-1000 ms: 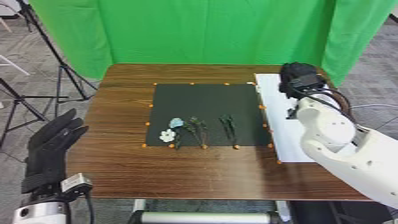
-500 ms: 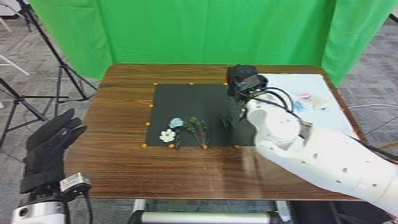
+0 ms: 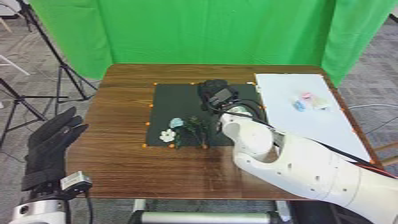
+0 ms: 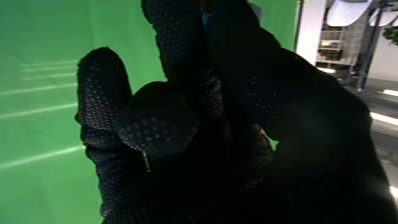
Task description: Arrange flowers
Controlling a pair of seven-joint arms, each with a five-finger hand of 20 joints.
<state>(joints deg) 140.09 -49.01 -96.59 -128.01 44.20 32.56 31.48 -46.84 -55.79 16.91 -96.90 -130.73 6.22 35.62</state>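
Leftward and slightly nearer, the right hand (image 3: 216,95) has moved away from the white board (image 3: 286,110) and is now above the far part of the dark mat (image 3: 178,97). The pink flower (image 3: 307,95) and the blue flower piece (image 3: 298,106) lie on the board, towards the right of the bench (image 3: 133,175). The work has therefore probably shifted from collecting to placing, with room by the arrangement as the likely goal. A touch of blue (image 4: 206,19) shows by the hand in the wrist view, perhaps a petal; I cannot tell whether the hand grips it.

On the mat's near left part, the light blue bloom (image 3: 176,122) sits farther off than the white flower (image 3: 167,135), which is just to its left. The green stems (image 3: 197,131) beside them have their long axis running roughly near to far, their lower ends towards the near edge. The left hand (image 3: 46,150) is open and relaxed beyond the bench's left edge.
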